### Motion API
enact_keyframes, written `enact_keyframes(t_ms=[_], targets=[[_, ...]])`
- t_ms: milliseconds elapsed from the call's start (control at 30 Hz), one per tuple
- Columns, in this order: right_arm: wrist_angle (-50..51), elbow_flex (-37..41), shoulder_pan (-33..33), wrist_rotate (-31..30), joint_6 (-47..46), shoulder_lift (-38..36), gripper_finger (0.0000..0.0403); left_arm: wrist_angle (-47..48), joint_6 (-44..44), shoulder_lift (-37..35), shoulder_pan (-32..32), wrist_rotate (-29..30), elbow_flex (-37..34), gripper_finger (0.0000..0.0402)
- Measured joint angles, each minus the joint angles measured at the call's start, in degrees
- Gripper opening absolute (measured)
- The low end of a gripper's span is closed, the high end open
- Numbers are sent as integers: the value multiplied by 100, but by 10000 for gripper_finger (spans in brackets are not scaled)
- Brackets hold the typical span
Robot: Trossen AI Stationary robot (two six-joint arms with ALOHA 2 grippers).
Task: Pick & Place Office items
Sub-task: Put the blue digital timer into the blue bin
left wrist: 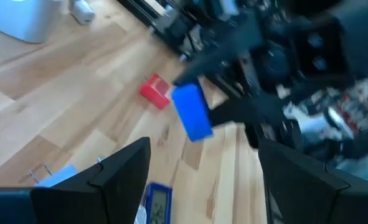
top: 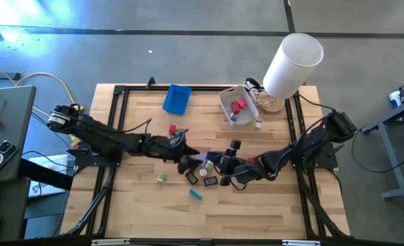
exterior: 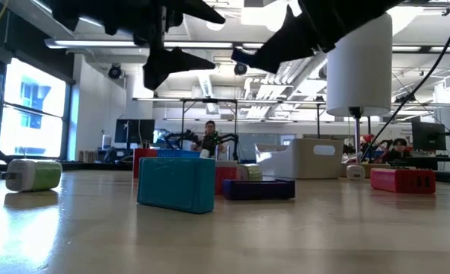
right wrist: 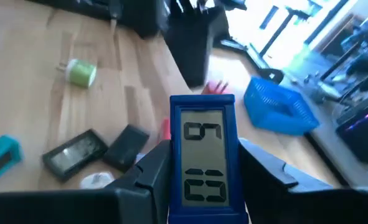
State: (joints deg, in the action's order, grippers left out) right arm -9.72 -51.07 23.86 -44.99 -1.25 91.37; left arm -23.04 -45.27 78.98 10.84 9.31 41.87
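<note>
Gripping a blue digital clock (right wrist: 202, 155) in the right gripper (right wrist: 202, 180) above the scattered office items (top: 200, 179); hovering empty nearby, left gripper (left wrist: 202, 180) wide apart

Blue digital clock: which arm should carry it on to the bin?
Left. The right gripper already clamps the blue digital clock off the table; the left gripper is open and empty, ready to take it.

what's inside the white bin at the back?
In the white bin a red piece shows clearly, with something purplish at its near end. Anything beneath them is covered; the rest of the bin's floor looks bare.
</note>
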Motion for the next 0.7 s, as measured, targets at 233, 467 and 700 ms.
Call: enact_keyframes(t_ms=[233,467,700], targets=[[-211,0,-266,175,272,0,138,-49,-231,1,-283,-3,0,291],[-683,0,-594,838,611,0,138,-206,-268,85,-294,9,2,291],[-771,0,-648,963,939,9,138,-642,-253,164,-296,204,9,291]])
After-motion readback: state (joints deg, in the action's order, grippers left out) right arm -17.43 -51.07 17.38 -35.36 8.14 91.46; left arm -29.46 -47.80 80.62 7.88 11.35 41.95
